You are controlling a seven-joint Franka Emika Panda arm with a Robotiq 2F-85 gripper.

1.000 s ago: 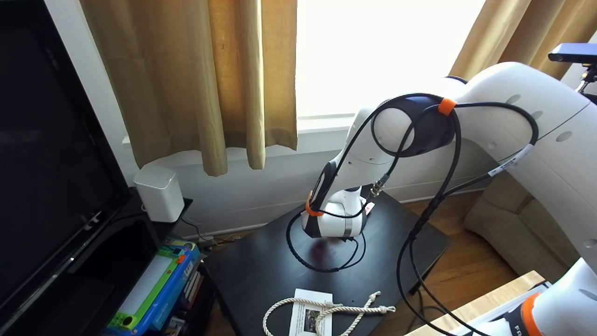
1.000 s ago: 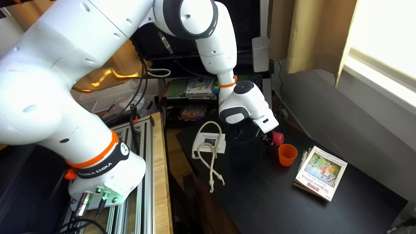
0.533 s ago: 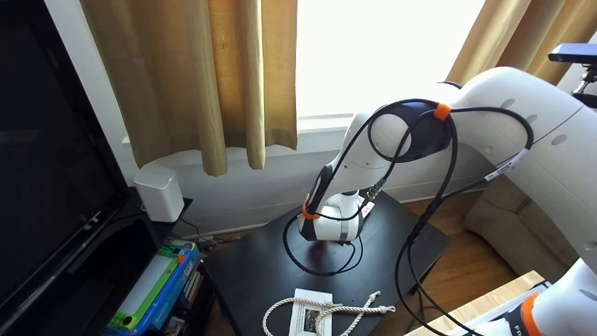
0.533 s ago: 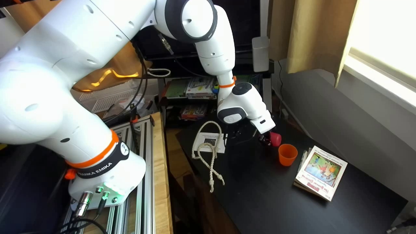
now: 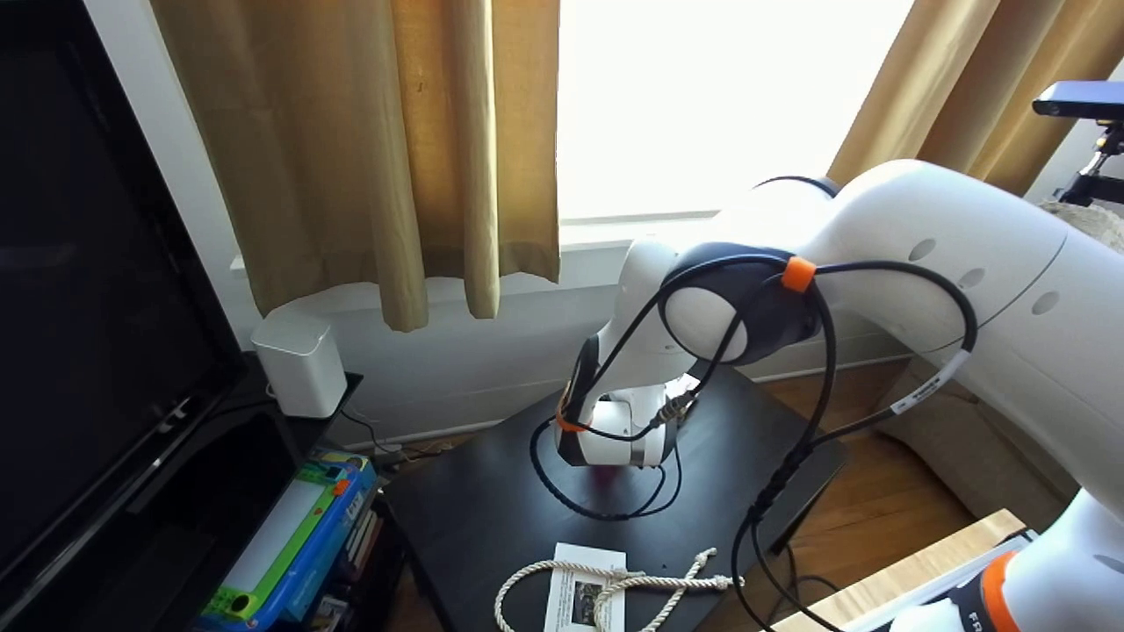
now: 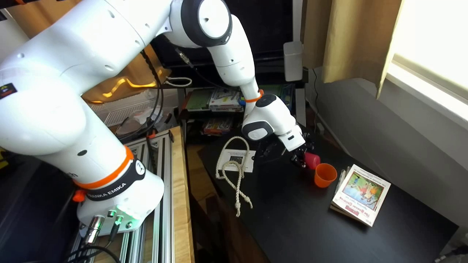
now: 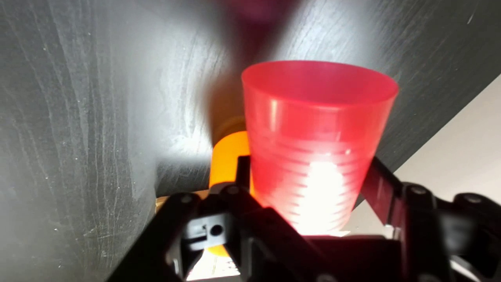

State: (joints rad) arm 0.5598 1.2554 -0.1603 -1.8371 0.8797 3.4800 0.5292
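Arm [image 6: 234,62] reaches low over the black tabletop [image 6: 310,226], and its cables [image 5: 792,456] hang in loose loops; if it swings wide, one loop could perhaps catch on the tabletop's edge. The pincer [image 7: 309,172] clasps the red cup [image 7: 313,129] from two sides, with the mouth free. Because the red cup is held tilted, too much lowering would likely press its rim against the tabletop; whether it touches there cannot be told. The orange cup [image 6: 325,176] stands upright just beside it, so a small sideways motion may push it or tip it over. The contact between both cups is also not clear. The red cup looks like thin plastic, and it might slip or turn if the grasp is weak or if something strikes its rim.

As for other things, the curtain [image 5: 325,158] hangs well apart. The books [image 6: 360,199] lie in a stack near the orange cup and limit the space on that side; a pushed cup would probably meet them. On the opposite side of the pincer, a rope [image 5: 672,581] lies partly on a leaflet [image 5: 586,604].
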